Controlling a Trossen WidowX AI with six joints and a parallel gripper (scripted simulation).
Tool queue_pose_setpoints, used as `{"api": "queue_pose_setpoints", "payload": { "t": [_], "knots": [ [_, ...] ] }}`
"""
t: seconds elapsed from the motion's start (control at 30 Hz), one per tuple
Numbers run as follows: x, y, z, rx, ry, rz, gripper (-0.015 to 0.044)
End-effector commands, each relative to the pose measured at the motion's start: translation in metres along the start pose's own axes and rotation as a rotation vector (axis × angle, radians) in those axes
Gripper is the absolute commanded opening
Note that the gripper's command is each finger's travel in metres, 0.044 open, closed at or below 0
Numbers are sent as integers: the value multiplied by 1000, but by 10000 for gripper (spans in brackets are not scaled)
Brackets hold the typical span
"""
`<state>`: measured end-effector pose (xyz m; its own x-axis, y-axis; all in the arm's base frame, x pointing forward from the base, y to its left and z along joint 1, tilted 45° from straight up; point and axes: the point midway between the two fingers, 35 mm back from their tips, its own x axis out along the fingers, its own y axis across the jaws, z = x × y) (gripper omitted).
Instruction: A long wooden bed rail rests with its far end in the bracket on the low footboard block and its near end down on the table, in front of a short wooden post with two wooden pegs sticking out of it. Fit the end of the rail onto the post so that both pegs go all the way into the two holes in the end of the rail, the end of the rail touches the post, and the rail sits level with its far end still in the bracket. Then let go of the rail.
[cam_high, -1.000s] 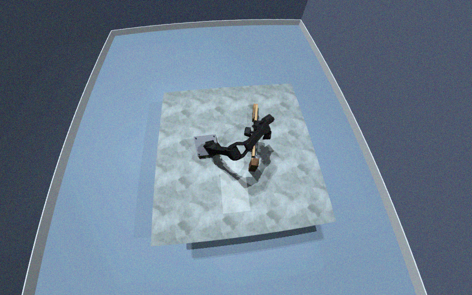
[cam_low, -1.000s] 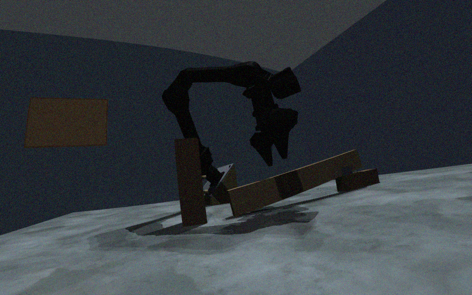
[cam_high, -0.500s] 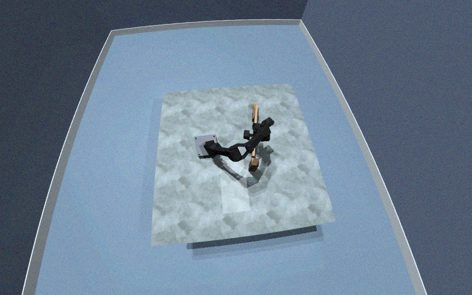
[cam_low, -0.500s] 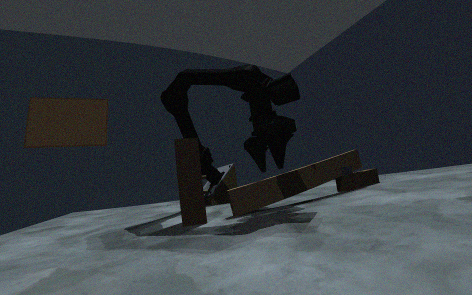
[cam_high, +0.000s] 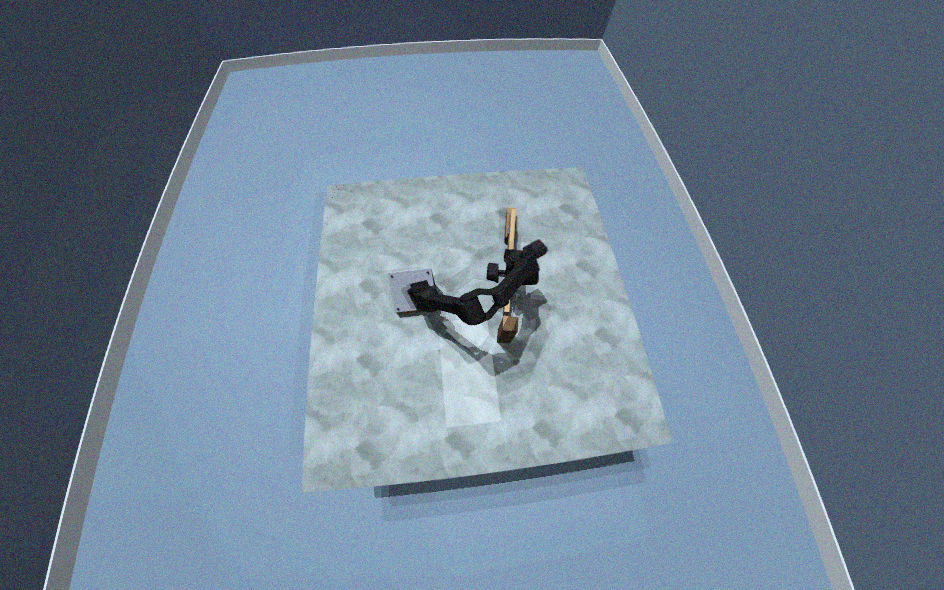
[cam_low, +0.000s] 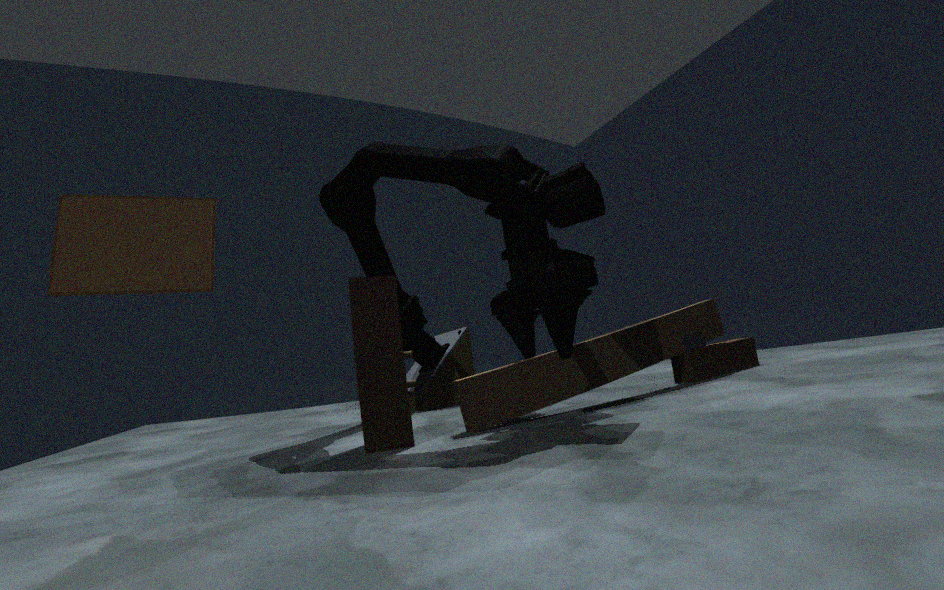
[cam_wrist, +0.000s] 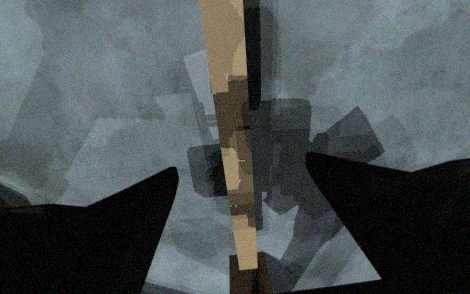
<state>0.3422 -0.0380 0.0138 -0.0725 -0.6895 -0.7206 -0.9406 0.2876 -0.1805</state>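
Note:
The wooden rail (cam_high: 512, 224) (cam_low: 515, 393) (cam_wrist: 220, 50) slopes down from the footboard block (cam_low: 727, 358) to the table, its near end a short gap away from the post (cam_high: 508, 328) (cam_low: 381, 361) (cam_wrist: 237, 282). A light peg (cam_low: 408, 354) shows beside the post; the other is hard to make out. My gripper (cam_low: 549, 356) (cam_wrist: 241, 165) is open and points down over the middle of the rail. One finger is on each side of it, with the tips around the height of its top edge. The rail's end holes are not visible, and the arm covers most of one finger in the top view.
The arm's base plate (cam_high: 410, 278) (cam_low: 455, 340) stands to one side of the rail. The arm arches above the table (cam_high: 375, 417) (cam_low: 765, 487) from that base. An orange panel (cam_low: 132, 243) is on the wall behind.

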Motion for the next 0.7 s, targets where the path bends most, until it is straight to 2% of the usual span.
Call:
{"api": "queue_pose_setpoints", "payload": {
  "t": [0.0, 0.67],
  "knots": [
    [8, 1, -1, -5, 6, -1, 440],
    [40, 3, -3, -5, 10, -1, 440]
  ]
}}
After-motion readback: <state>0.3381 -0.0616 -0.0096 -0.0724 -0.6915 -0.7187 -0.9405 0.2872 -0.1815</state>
